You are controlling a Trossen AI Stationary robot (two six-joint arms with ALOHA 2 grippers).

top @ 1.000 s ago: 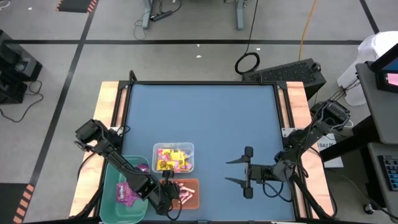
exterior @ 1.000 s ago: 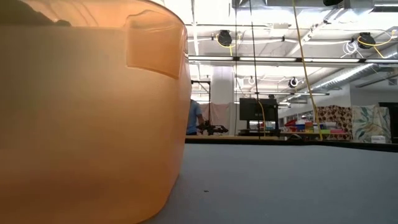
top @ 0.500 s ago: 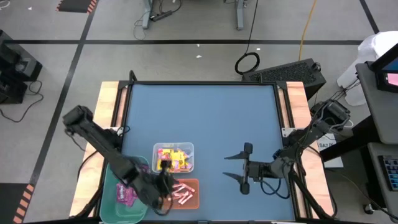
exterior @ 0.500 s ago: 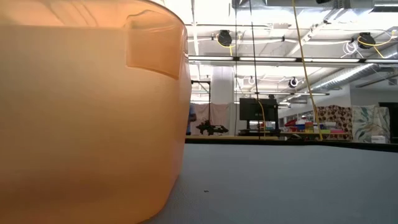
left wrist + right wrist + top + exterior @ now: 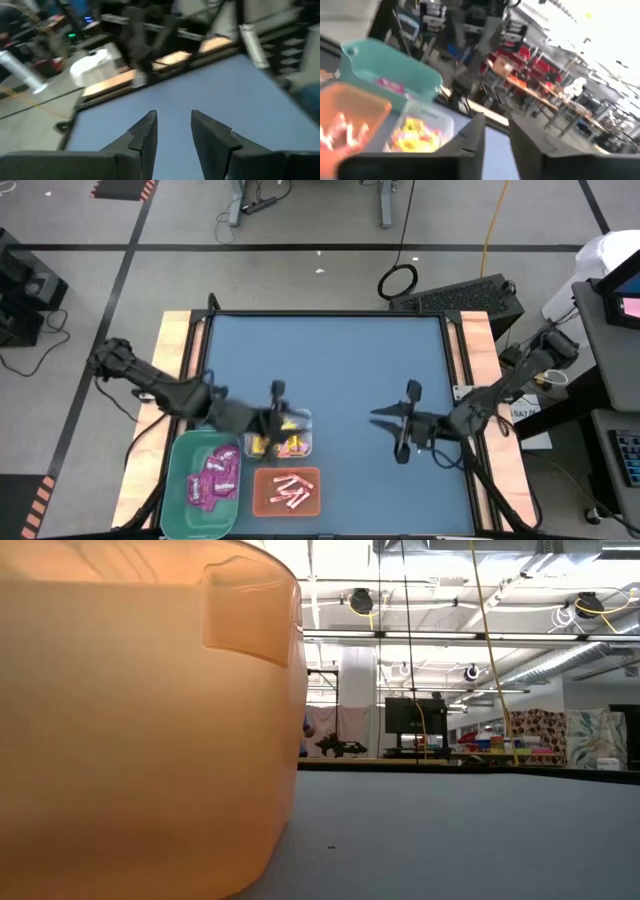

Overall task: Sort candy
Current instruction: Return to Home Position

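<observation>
The candy lies sorted in three bins near the table's front left. Magenta packets fill the green bin (image 5: 205,480), pink-and-white sticks lie in the orange bin (image 5: 288,491), and yellow packets with a few pink pieces are in the clear bin (image 5: 282,435). My left gripper (image 5: 276,408) hovers over the clear bin's far side; in its wrist view its fingers (image 5: 145,135) stand apart with nothing between them. My right gripper (image 5: 386,427) hangs over the bare mat right of the bins, open by a narrow gap (image 5: 496,137), holding nothing.
The blue mat (image 5: 330,360) stretches bare toward the far edge, with wooden rails on both sides. In the low view the orange bin's wall (image 5: 140,720) fills the left half. A dark case (image 5: 460,298) stands beyond the table's far right corner.
My left gripper has swung up from the orange bin at the near edge toward the far edge, and is now over the clear bin. My right gripper has shifted a little toward the far edge, and its fingers have drawn closer together.
</observation>
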